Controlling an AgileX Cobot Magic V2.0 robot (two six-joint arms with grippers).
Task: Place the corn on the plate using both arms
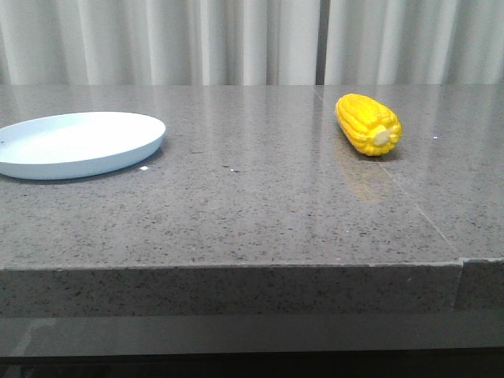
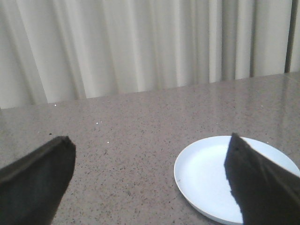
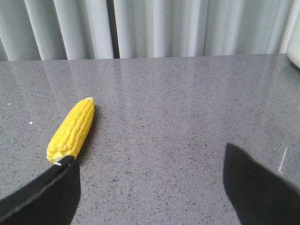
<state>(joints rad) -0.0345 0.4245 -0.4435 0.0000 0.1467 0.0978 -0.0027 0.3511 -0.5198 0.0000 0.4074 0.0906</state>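
The yellow corn [image 1: 368,124] lies on the grey stone table at the right, its cream stub end toward me. The pale blue-white plate [image 1: 79,142] sits empty at the left. Neither gripper shows in the front view. In the left wrist view my left gripper [image 2: 150,145] is open and empty above the table, with the plate [image 2: 206,178] partly behind one of its fingers. In the right wrist view my right gripper [image 3: 150,157] is open and empty; the corn [image 3: 72,129] lies just beyond one fingertip [image 3: 61,168], off to the side of the gap.
Pale curtains [image 1: 252,39] hang behind the table. A seam [image 1: 394,185] runs across the tabletop near the corn. The table's front edge [image 1: 236,268] is close to the camera.
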